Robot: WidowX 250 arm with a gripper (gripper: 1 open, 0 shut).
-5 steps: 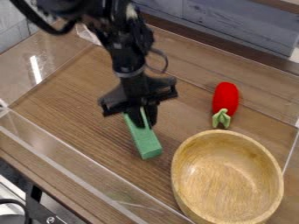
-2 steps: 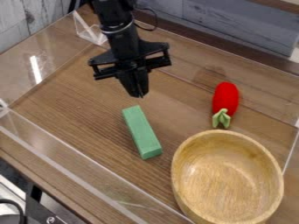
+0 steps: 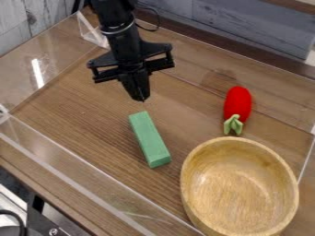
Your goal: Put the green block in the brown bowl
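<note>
1. One gripper (image 3: 138, 92), black, hanging from my arm at about 11 o'clock from the middle of the view. Its fingers are drawn together to a single dark point aimed down at the wood. I see nothing between them; it holds nothing and hangs clear of every item below.
2. One green block (image 3: 149, 138), a long narrow bar lying flat on the table (image 3: 74, 120), close to the centre of the view. Its long side runs from roughly 11 o'clock to 5 o'clock. It sits at 6 o'clock from the gripper tip, apart from it, untouched.
3. One brown bowl (image 3: 240, 192), large, round, light wood with grain showing, at 5 o'clock in the view. It holds nothing that I can see. The block's lower end lies near the bowl's rim at the rim's 9 to 10 o'clock side, with a strip of bare wood between them.
4. One red pepper toy (image 3: 237, 104) with a green stem, at 3 o'clock in the view, just beyond the bowl's 12 o'clock edge.
5. One clear wall (image 3: 74, 180), running along the table's near edge at 7 o'clock.
</note>
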